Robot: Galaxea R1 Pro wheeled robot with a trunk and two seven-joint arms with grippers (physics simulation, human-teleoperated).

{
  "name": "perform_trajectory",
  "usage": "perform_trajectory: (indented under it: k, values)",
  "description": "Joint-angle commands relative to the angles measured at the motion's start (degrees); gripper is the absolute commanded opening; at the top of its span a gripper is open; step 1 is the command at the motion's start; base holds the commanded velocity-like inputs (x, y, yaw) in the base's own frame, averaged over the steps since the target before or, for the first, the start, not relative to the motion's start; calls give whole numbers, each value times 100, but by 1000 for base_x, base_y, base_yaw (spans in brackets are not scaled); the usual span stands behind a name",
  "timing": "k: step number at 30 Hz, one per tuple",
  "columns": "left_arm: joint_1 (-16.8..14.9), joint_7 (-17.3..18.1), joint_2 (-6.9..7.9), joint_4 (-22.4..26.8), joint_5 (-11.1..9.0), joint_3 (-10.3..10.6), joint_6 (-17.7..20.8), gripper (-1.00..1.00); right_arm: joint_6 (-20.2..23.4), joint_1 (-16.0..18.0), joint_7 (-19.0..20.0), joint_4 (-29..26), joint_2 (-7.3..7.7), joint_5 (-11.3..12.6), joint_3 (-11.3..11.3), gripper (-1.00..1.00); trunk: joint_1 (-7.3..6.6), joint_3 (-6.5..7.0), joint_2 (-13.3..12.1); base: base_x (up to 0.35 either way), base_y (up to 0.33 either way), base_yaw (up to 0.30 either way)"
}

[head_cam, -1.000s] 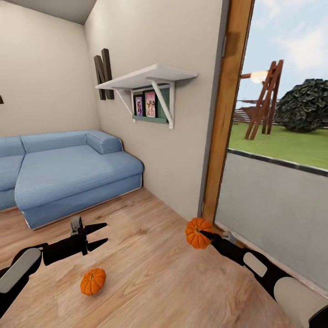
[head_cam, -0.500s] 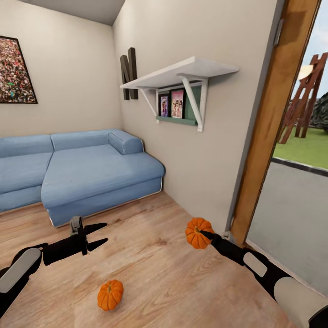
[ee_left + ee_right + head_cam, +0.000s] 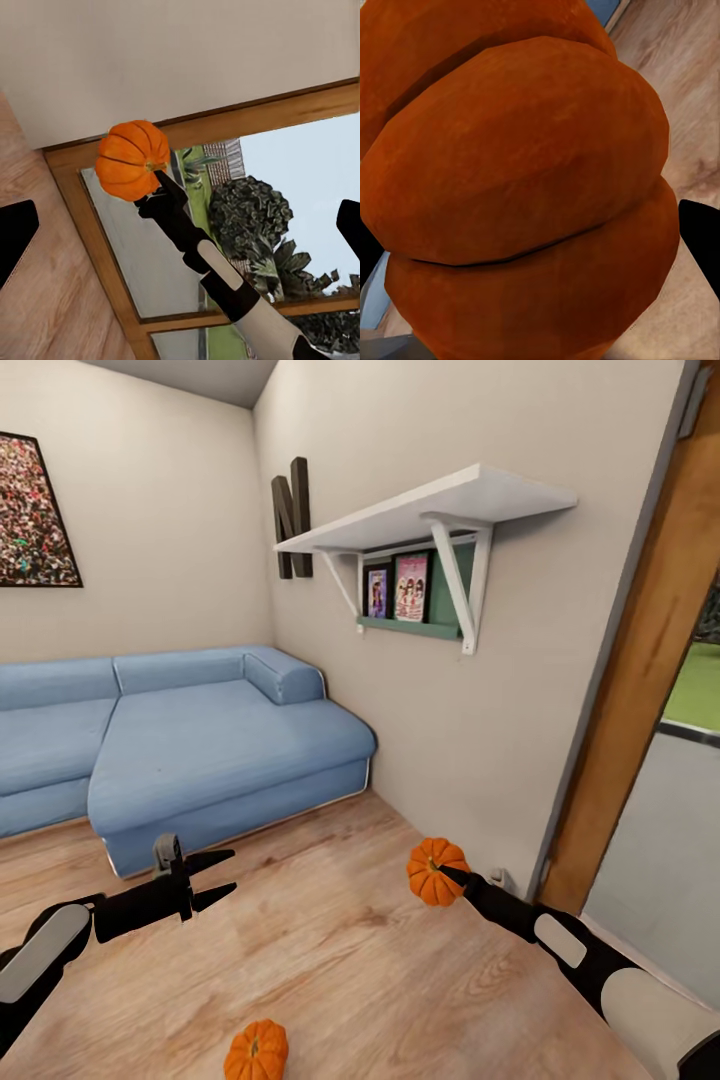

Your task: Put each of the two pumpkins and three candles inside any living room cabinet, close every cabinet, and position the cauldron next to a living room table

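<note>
Pumpkins are two in the head view. One pumpkin (image 3: 256, 1051) lies on the wood floor (image 3: 350, 960) at the near edge, between the two arms, and nothing touches it. The second pumpkin (image 3: 436, 871) is in the air at the right, and the right gripper (image 3: 447, 876) has its jaws closed on it. In the right wrist view this held pumpkin (image 3: 521, 187) is very close to the camera, with a dark finger (image 3: 701, 240) at its side. The left gripper (image 3: 212, 877) hangs above the floor at the left with its jaws apart and nothing between them. From the left wrist view, the held pumpkin (image 3: 133, 159) stands before a window frame (image 3: 225, 124). Farther, a blue sofa (image 3: 180, 740) stands against the far wall. On the right wall a white shelf (image 3: 430, 505) hangs, with small pictures (image 3: 398, 588) under it. A door frame (image 3: 640, 690) is at the right.
</note>
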State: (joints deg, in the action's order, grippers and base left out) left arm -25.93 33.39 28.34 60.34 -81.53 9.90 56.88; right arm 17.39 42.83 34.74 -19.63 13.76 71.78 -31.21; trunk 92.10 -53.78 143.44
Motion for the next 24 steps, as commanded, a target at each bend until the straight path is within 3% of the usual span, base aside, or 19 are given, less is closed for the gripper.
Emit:
perform_trajectory:
  k: [1,4,11,16,21,24]
  values:
    - [-6,29,5,-5,14,12,5,100,37,6,-3,-6,4,82,-7,-100,1,-6,3,220,34,0]
    - [-6,22,5,-150,31,-57,-3,100,36,6,-3,-6,4,82,-7,-100,1,-6,3,127,19,0]
    - [-8,-17,10,-1042,181,-498,-60,100,32,6,-3,-6,4,82,-7,-100,1,-6,3,17,3,0]
    - [-18,-65,21,-1521,484,-538,-479,100,21,6,-1,-6,4,82,-7,-100,1,-6,3,1,0,0]
    - [-31,-96,12,-2210,570,-525,-716,100,17,6,5,-6,4,82,-7,-100,1,-6,3,0,0,0]
    - [-40,-389,10,-2608,700,-521,-1143,100,7,6,4,-6,4,82,-7,-100,1,-6,3,0,0,0]
